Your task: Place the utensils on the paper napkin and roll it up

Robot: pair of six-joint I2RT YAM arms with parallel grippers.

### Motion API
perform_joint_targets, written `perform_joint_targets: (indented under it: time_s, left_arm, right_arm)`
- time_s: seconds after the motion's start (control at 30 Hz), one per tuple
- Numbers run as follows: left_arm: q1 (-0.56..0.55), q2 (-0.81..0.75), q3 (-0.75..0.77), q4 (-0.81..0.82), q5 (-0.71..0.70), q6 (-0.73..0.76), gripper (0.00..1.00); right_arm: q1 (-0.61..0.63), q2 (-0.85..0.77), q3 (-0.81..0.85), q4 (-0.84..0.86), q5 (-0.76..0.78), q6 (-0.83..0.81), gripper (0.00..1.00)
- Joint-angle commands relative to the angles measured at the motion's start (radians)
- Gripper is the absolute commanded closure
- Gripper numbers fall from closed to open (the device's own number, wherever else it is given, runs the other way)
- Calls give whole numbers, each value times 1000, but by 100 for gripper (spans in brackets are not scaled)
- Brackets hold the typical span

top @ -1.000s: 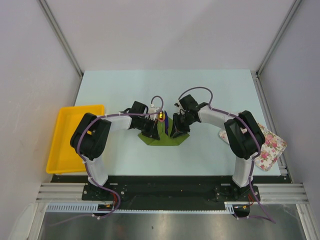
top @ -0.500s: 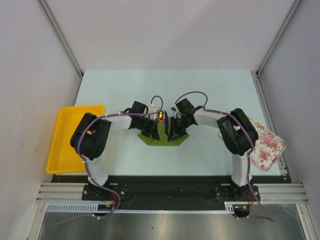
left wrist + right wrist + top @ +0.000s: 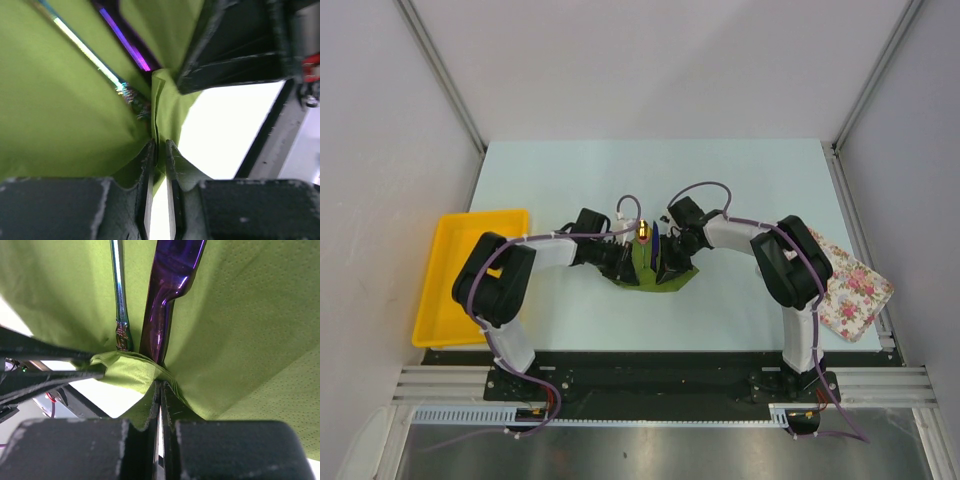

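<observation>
- Olive-green paper, one sheet: the paper napkin (image 3: pixel 642 264). It is thin and matte, with fine embossed dots in the right wrist view. It lies on the table (image 3: pixel 550 180) between the two grippers, its sides drawn up into soft folds.
- Utensils (image 3: pixel 649 243): two slim metal handles counted in each wrist view. One is a narrow rod with a teal sheen (image 3: pixel 117 290), the other a broader, glossy purple handle (image 3: pixel 170 285). Both lie in the napkin's trough, just beyond the fingertips of both grippers.
- One shiny gold oval head (image 3: pixel 643 237) shows from above, past the far side of both grippers. I cannot tell which handle it belongs to.
- Left gripper (image 3: pixel 160 155): two black, flat-faced fingers (image 3: pixel 146 175) with scuffed edges, closed to a thin slit and pinching a creased fold of the napkin.
- Right gripper (image 3: pixel 160 390): two black fingers (image 3: pixel 149 410) pressed nearly together, clamping the napkin's gathered edge. The purple handle ends just past its tips.
- The two grippers face each other across the napkin, close together.
- One yellow plastic tray (image 3: pixel 450 300), rectangular, lies well off on the left gripper's outer side.
- One white cloth with pink floral print (image 3: pixel 860 295) lies well off on the right gripper's outer side.
</observation>
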Motion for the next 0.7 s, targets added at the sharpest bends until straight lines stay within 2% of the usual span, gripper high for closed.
perform_joint_targets:
  time_s: [0.0, 0.37, 0.47, 0.5, 0.6, 0.67]
  left_arm:
    - [5, -48, -11, 88, 101, -58, 81]
    - [16, 40, -7, 111, 38, -108, 83]
    - [37, 19, -25, 124, 35, -108, 78]
    - [47, -18, -37, 137, 33, -118, 72]
    - [82, -101, -82, 190, 21, -126, 64]
    - [96, -141, -105, 203, 18, -118, 63]
  right_arm:
    - [8, 41, 22, -9, 65, -28, 96]
    - [8, 44, 32, -9, 60, -34, 95]
    - [8, 47, 35, -8, 62, -35, 95]
    - [8, 48, 35, -9, 62, -35, 95]
    - [6, 48, 40, -11, 62, -37, 95]
    - [8, 50, 46, -11, 64, -35, 94]
